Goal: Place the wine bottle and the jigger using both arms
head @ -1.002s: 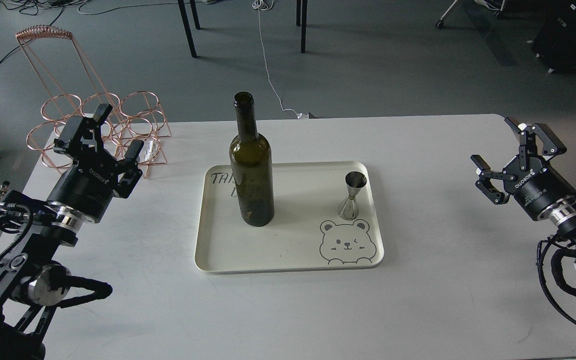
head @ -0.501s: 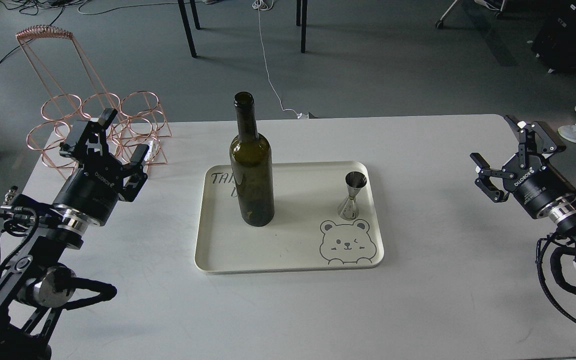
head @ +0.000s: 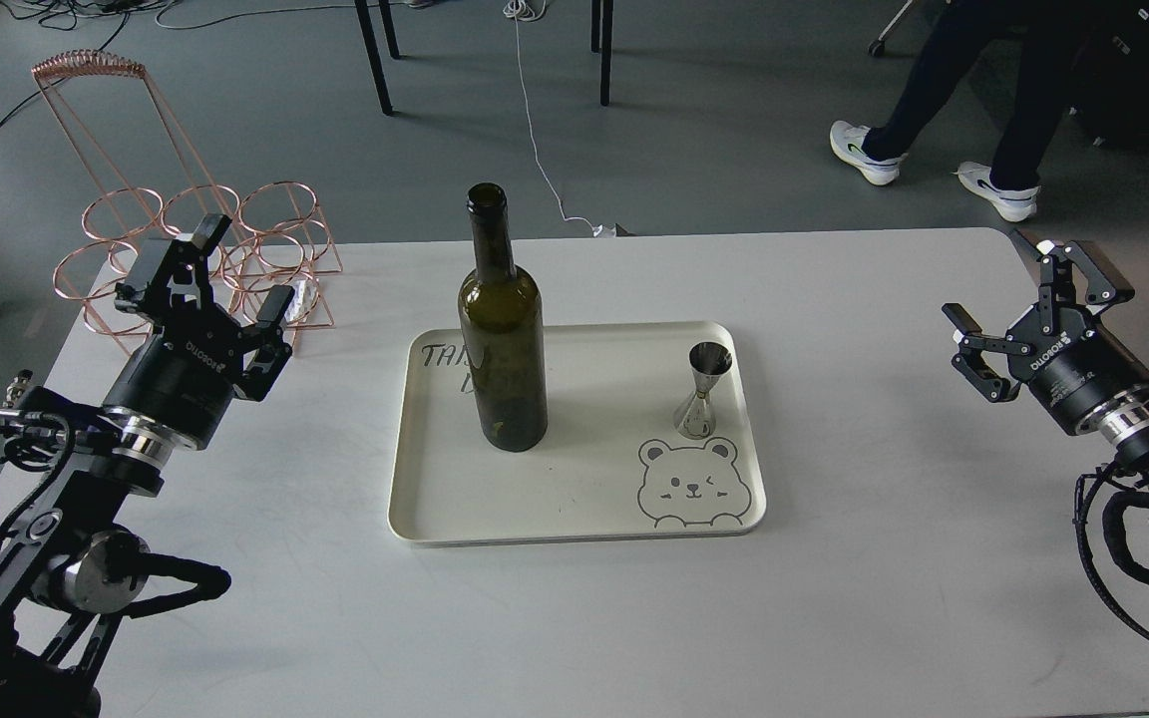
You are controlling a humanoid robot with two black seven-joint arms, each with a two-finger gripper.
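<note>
1. Olive-green glass wine bottle [head: 502,339] stands upright on the cream tray [head: 574,529], well to the right of the left tool [head: 220,284], which is spread wide and empty
2. Silver jigger [head: 702,390] stands upright on the same tray, well left of the right tool [head: 1033,299], also released, above the white bench [head: 834,598]

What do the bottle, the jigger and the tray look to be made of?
Wine bottle: dark olive glass, glossy and see-through. Jigger: polished metal, likely steel, with mirror-like reflections. Tray: cream, matte, probably plastic or melamine, with a printed bear.
</note>
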